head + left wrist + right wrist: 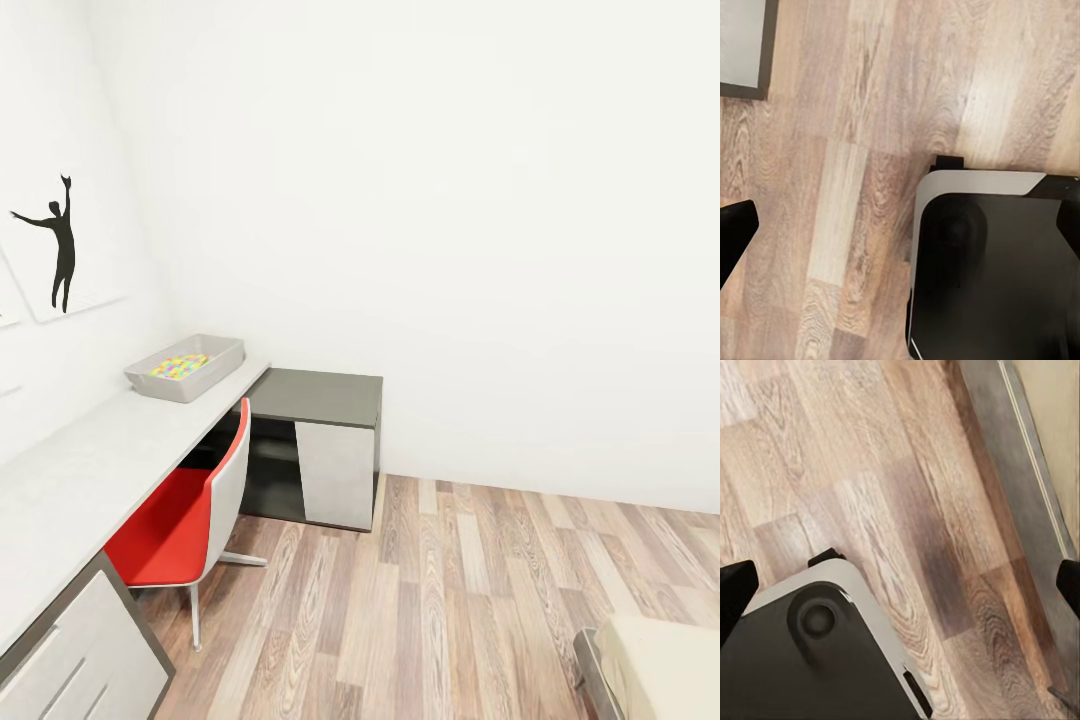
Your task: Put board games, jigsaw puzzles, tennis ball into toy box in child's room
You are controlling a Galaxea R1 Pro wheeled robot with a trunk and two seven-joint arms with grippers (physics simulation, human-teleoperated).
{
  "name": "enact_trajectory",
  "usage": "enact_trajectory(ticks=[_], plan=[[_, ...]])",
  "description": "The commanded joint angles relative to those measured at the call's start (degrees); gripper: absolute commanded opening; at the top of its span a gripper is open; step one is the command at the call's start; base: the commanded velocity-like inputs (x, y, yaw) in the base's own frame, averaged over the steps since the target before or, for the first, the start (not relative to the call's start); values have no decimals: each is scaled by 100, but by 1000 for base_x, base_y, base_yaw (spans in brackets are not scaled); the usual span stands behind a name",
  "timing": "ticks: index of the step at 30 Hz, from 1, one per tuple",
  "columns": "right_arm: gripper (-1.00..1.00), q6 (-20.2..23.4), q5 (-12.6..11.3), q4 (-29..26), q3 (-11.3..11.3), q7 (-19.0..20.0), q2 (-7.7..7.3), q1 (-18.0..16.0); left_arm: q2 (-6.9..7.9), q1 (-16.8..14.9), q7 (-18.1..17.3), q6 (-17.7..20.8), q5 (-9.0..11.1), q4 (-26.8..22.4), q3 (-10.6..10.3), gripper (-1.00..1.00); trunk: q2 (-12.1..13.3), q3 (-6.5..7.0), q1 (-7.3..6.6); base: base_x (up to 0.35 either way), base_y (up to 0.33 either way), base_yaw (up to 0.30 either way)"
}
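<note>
The toy box, a pale grey tray, sits at the far end of the table against the wall. Multicolour jigsaw puzzle pieces lie inside it; I cannot tell whether this is one puzzle or two. The board games and the tennis ball are out of view. A corner of the bed shows at the lower right. My left gripper hangs open over the plank floor, nothing between its fingers. My right gripper is open too, above the floor beside the bed's grey frame.
A red chair is tucked under the table. A lower dark grey cabinet stands past the table's end. My own base shows below both wrists. Wood floor stretches between table and bed.
</note>
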Motion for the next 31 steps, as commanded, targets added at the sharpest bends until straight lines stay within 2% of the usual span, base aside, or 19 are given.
enact_trajectory(ticks=[1, 9, 31], plan=[[100, -13, 2, 1, 18, -22, -19, -3, -3, -6, 12, -23, 47, 10, -49, 100, -11, -12, 3, 0, 0, 0], [100, -24, 4, 7, 20, -22, -81, -1, 14, -7, 12, -22, 53, 10, -42, 100, -11, -12, 3, 0, 0, 0], [100, -23, 4, 8, 21, -22, -92, -1, 16, -6, 12, -22, 55, 10, -43, 100, -11, -12, 3, 0, 0, 0]])
